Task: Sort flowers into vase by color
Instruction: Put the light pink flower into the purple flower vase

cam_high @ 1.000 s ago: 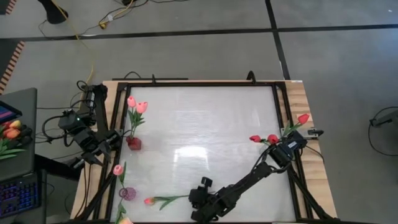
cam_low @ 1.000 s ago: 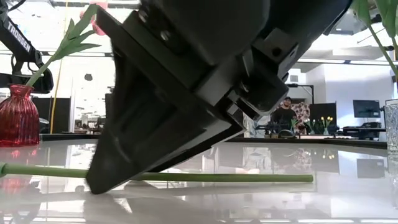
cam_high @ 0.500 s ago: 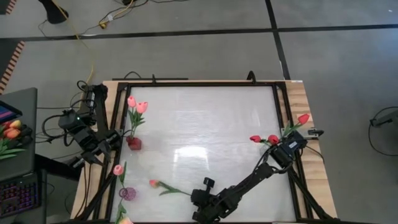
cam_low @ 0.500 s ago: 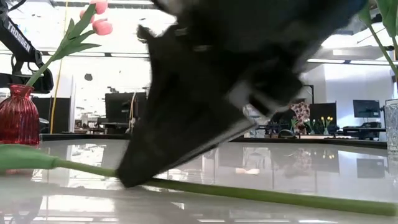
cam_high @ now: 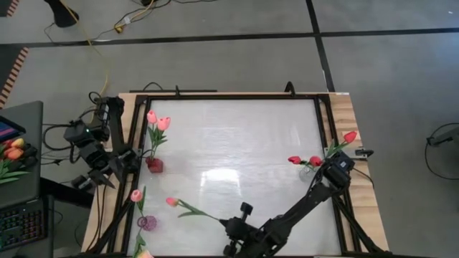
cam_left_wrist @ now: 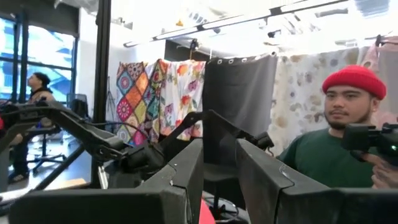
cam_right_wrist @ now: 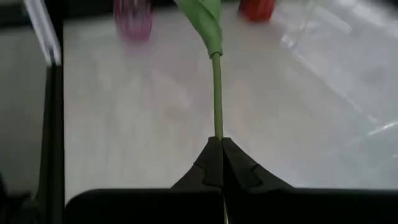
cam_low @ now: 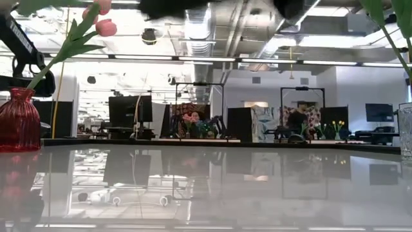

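Note:
My right gripper [cam_high: 224,222] hangs over the near middle of the table, shut on a pink tulip [cam_high: 173,202] whose stem runs out ahead of it [cam_right_wrist: 217,93]. A red vase [cam_high: 154,165] at the left holds two pink tulips [cam_high: 158,120]. A small purple vase [cam_high: 147,223] at the near left holds one pink tulip [cam_high: 135,195]. A clear vase [cam_high: 308,166] at the right holds red tulips [cam_high: 294,160]. My left gripper [cam_high: 93,179] waits open beyond the table's left edge. My right gripper pinches the tulip's green stem [cam_right_wrist: 217,132] near its cut end between its two fingertips. The fingers lie along the stem, coming from the table's near right. The stem points toward the far left, bud end leading, and the tulip is lifted clear of the table.
A dark frame rail [cam_high: 229,97] runs round the white tabletop. A person [cam_left_wrist: 339,143] in a red cap shows in the room beyond. A bunch of orange tulips [cam_high: 13,152] lies on a side desk left of the table. The middle of the tabletop [cam_high: 244,158] is bare.
My right gripper has risen off the table with the pink tulip, which lay flat along the near edge. The stem tipped up and now hangs clear, its bud swung toward the far edge. My left arm has drawn back a little toward the left.

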Motion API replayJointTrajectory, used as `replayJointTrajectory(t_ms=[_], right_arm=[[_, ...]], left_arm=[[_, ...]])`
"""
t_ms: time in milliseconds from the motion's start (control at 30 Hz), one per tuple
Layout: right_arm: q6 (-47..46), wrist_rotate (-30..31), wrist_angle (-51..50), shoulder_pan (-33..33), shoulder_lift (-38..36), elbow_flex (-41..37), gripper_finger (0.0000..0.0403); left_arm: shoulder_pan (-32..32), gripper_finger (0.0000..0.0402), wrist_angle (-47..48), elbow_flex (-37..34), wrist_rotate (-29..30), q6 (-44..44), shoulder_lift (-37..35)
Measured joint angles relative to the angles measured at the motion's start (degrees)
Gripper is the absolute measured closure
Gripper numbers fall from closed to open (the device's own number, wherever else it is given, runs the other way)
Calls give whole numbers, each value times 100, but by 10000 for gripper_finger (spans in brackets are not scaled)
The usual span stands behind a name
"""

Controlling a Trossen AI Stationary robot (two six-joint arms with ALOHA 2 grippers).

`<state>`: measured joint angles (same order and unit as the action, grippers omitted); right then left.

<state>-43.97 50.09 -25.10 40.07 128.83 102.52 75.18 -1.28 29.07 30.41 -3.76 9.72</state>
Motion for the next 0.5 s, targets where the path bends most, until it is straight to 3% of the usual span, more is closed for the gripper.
replayJointTrajectory(t_ms=[133,267,400,500], right_arm=[[56,700,44,69,-195,6,386],[298,1418,243,109,-426,6,386],[1045,1787,866,39,-579,11,386],[1956,1931,1703,-118,-616,9,386]], left_arm=[[2,319,-41,99,87,-193,0],[-1,319,-277,100,806,-488,0],[-1,319,-275,100,1627,-666,0],[-1,319,-275,100,1825,-767,0]])
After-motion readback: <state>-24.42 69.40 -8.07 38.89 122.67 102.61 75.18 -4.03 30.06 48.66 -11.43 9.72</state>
